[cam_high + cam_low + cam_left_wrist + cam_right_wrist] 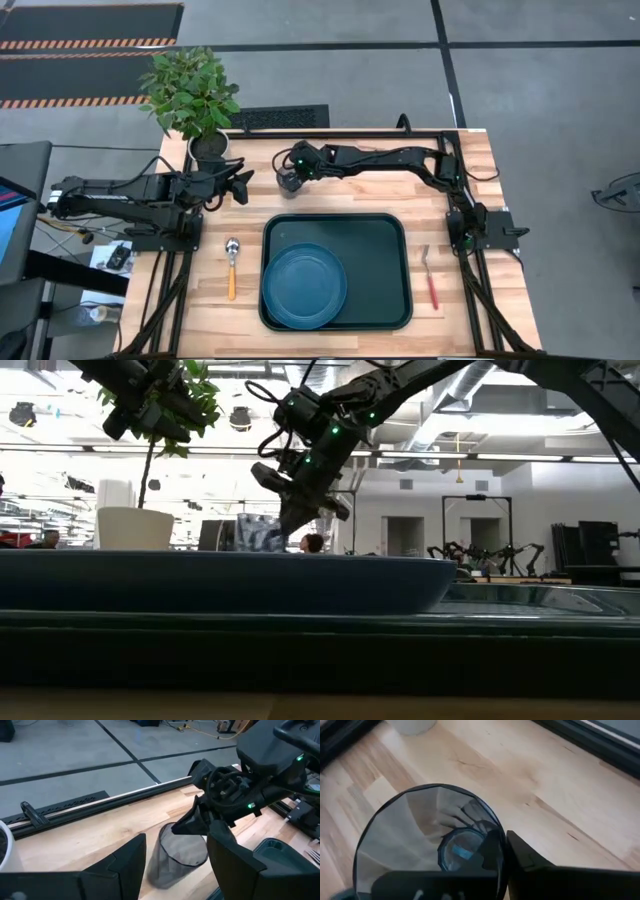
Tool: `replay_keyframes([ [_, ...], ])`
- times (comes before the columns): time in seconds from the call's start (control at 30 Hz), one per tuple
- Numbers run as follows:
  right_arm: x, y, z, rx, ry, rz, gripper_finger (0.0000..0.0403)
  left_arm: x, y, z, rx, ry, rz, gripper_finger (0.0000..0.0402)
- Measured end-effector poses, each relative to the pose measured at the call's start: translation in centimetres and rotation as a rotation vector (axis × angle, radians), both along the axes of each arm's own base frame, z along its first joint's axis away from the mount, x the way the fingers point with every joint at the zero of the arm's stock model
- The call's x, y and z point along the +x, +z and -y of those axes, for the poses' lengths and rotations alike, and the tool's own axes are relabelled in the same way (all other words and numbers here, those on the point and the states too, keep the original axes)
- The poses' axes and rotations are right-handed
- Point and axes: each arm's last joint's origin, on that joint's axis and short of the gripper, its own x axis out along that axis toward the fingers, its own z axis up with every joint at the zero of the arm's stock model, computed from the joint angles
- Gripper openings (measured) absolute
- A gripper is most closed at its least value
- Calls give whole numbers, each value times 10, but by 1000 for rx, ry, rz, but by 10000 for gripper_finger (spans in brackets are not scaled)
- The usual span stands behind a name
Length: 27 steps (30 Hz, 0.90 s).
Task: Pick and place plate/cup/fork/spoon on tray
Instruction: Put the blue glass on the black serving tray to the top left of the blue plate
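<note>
The dark grey translucent cup point(289, 183) stands on the bare wood behind the dark green tray point(385, 240). My right gripper point(291, 176) is shut on its rim. My left gripper point(243, 185) hangs open and empty just left of the cup, its fingers point(125, 865) partly apart. The blue plate point(304, 285) lies flat in the tray's near left part. The orange-handled spoon point(232, 270) lies on the table left of the tray. The red-handled fork point(430, 278) lies on the table right of it. My right gripper holds the cup's wall at the rim point(501, 845), on the side toward the table's right. One finger point(492, 852) is inside the cup and the other point(530, 857) outside. The fingers come from above, slanting in from the right. The cup is upright, its base point(162, 881) at the table top.
A white pot with a leafy plant point(208, 148) stands at the table's far left, close behind my left gripper. A black rail point(75, 805) runs along the far edge. Bare wood lies between the cup and the tray's far rim point(335, 216).
</note>
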Motion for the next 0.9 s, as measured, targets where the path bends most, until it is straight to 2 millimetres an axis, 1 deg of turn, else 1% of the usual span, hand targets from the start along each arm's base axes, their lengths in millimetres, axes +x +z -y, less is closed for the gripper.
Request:
replay_keyframes([
  [0.07, -1, 8, -2, -5, 8, 16, 19, 0, 0, 0, 0, 1, -2, 197],
  [0.13, -5, 22, -8, -18, 36, 29, 12, 0, 0, 0, 0, 0, -5, 197],
  [0.23, -10, 50, -26, -38, 98, 73, 10, -1, -1, 0, 0, 0, -13, 197],
  [0.3, -14, 60, -41, -35, 131, 63, 11, -1, -1, 0, 0, 0, -14, 197],
  [0.4, -11, 59, -64, -27, 188, 56, 10, -1, -1, 0, 0, 0, -16, 197],
  [0.57, -3, 40, -95, -6, 246, 7, 9, -1, -1, 0, -2, 1, -13, 197],
  [0.6, -4, 38, -99, 0, 250, -6, 9, -1, -1, 0, -2, 1, -13, 197],
  [0.67, -1, 40, -104, 4, 252, 23, 9, -1, -1, 0, -6, 3, -8, 196],
  [0.9, 1, 34, -110, 34, 258, 23, 11, -1, -1, 0, -16, 8, 2, 197],
])
